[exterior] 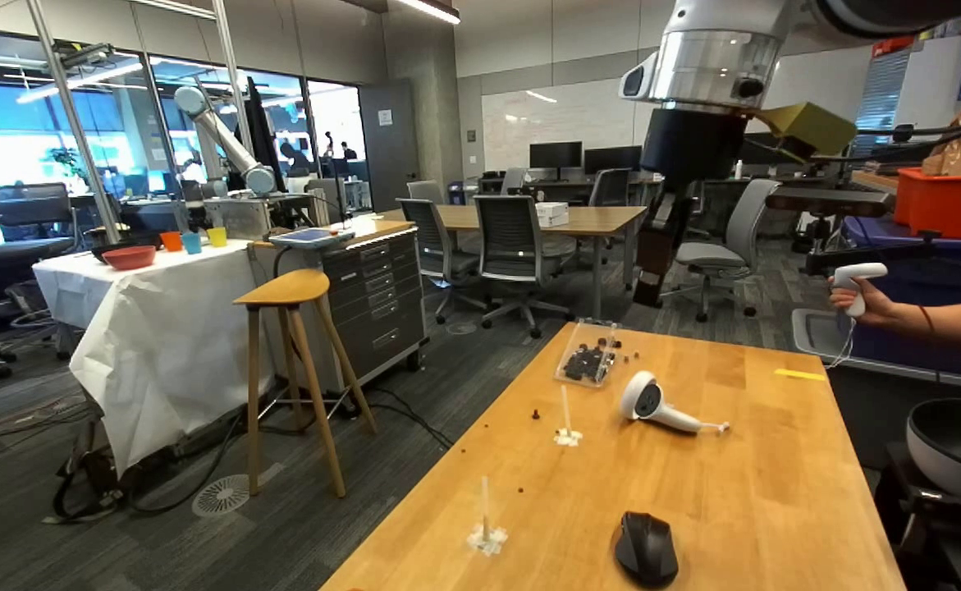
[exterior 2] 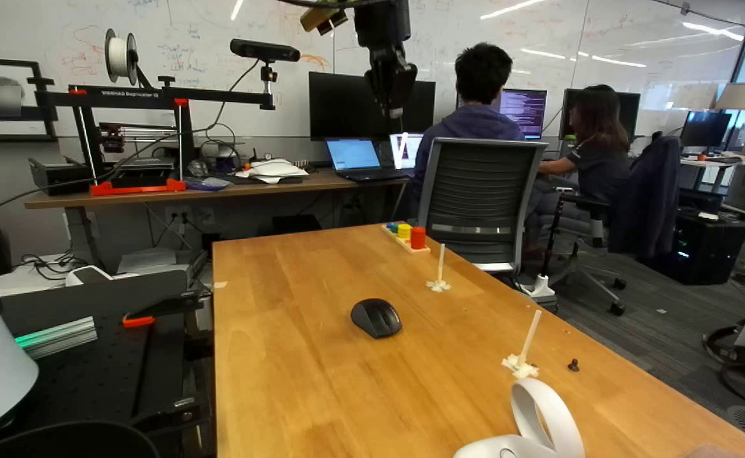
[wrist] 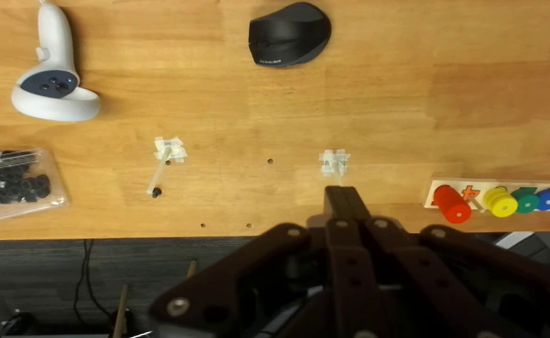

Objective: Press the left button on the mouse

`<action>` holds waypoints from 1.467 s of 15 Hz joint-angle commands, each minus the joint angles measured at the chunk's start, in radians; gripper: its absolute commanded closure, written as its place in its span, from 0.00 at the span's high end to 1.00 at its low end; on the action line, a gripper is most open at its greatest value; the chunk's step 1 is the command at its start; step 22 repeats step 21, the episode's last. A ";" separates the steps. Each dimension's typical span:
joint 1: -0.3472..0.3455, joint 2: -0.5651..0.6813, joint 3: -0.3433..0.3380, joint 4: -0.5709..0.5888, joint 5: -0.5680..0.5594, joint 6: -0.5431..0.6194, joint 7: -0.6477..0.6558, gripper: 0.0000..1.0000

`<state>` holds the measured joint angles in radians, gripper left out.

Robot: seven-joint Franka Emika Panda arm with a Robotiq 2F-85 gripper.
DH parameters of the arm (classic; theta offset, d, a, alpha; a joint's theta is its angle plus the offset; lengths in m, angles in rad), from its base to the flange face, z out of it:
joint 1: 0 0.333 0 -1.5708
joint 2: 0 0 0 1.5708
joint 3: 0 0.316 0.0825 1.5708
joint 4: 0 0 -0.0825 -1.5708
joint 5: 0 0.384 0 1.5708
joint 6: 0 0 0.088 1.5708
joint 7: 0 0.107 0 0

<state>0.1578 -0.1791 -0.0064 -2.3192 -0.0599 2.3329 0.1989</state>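
The black mouse lies on the wooden table in both exterior views [exterior: 646, 548] [exterior 2: 376, 318]. It shows at the top middle of the wrist view [wrist: 289, 35], its front end with the scroll wheel pointing left. The left button cannot be made out separately on the dark shell. My gripper [wrist: 341, 190] is shut, its two fingertips together with nothing visible between them. In both exterior views the gripper [exterior: 648, 294] [exterior 2: 394, 108] points down, high above the table and apart from the mouse. In the wrist view the fingertips are below and right of the mouse.
Thin upright pegs [wrist: 159, 169] [wrist: 336, 169] are taped to the table [wrist: 373, 103]. A white controller [wrist: 51, 89] and a clear box of black parts [wrist: 11, 183] lie to the left in the wrist view; a coloured ring toy [wrist: 495, 199] sits right, near the table edge.
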 commanded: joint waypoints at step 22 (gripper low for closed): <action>-0.066 -0.095 0.037 -0.001 0.020 -0.209 -0.087 0.42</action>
